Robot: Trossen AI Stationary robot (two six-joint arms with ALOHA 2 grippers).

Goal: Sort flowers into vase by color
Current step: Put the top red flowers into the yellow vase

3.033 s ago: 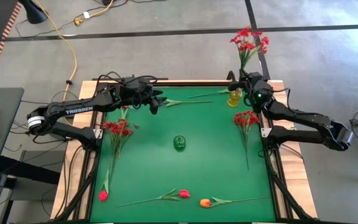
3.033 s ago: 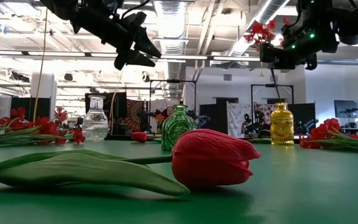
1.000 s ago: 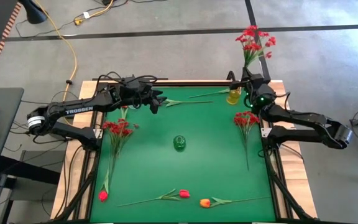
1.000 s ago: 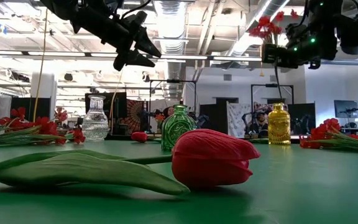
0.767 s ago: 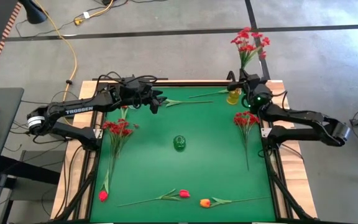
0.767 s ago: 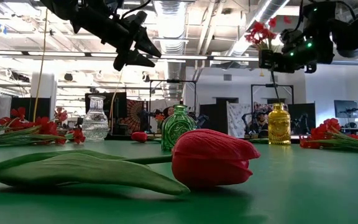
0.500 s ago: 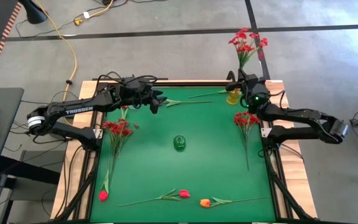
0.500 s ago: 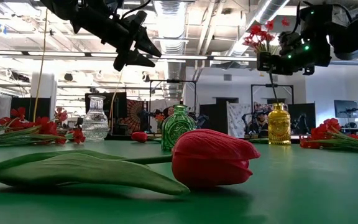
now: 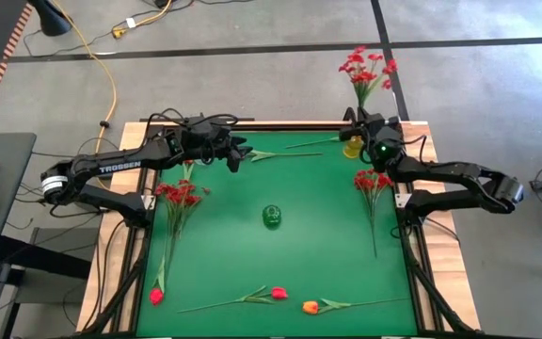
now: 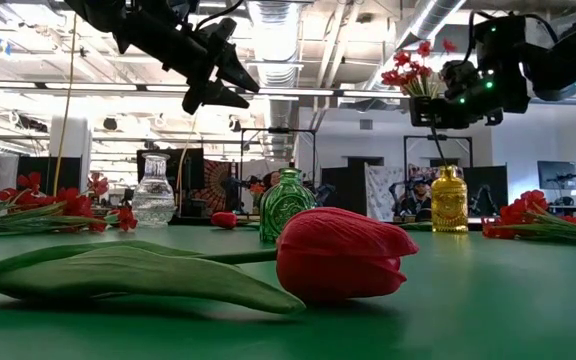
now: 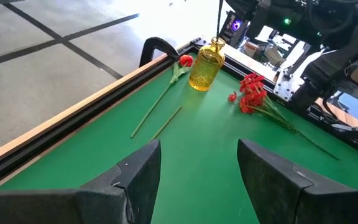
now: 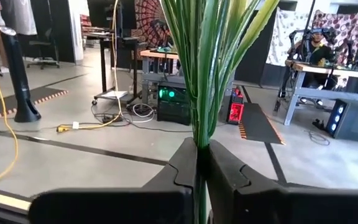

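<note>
Right gripper [image 9: 365, 123] pinches a red blossom spray [image 9: 363, 70] by its stem, above the yellow vase [image 9: 353, 146] at the table's far right corner.
Low view: the spray [image 10: 414, 68] hangs over the vase [image 10: 453, 200]. Left wrist view: left gripper [image 11: 199, 165] fingers spread, empty.

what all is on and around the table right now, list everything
yellow vase: one, amber glass, far right corner of the mat
green vase: one, green glass, mat centre
clear vase: one, clear glass, far left in the low view
held red spray: one, red blossoms, gripped upright above the yellow vase
loose red sprays: two, red, one lying at the left edge, one at the right edge
tulips: red-pink at near left corner, red-pink and orange along the near edge
left pincer: open, empty, raised over the far left
right pincer: shut on the held spray's stems
</note>
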